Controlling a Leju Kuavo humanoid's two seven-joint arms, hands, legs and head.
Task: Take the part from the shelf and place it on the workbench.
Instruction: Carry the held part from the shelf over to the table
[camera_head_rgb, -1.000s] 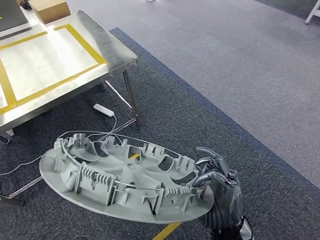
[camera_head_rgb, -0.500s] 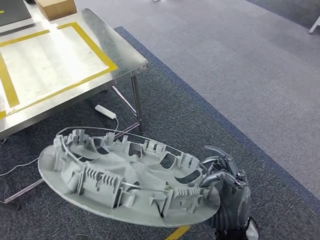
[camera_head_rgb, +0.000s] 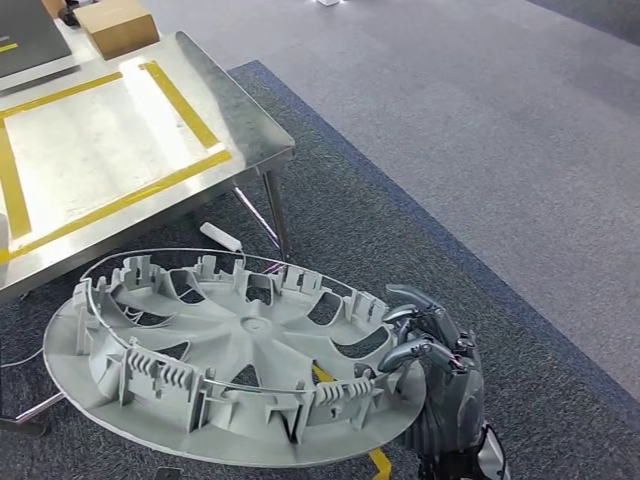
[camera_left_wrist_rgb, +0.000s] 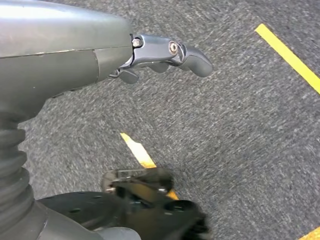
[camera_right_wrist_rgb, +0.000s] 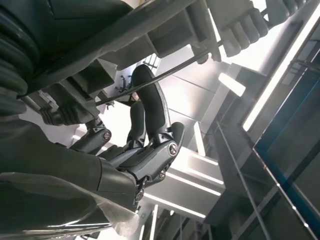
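A workshop: steel workbench (camera_head_rgb: 249, 130) taped yellow, grey carpet floor (camera_head_rgb: 483, 130), floor tape lines (camera_left_wrist_rgb: 288, 52).

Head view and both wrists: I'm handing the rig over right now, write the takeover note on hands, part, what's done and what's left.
Right hand: grips the rim of the grey wheel-cover part, carried roughly flat, ribbed side up, above the dark carpet.
Left hand: holds nothing, fingers extended, hanging over the carpet.
Workbench: steel top with yellow tape outline, ahead and to the left; a cardboard box sits at its far end.
Done: part is in hand.
Left: close in on the workbench, set the part on it, release.
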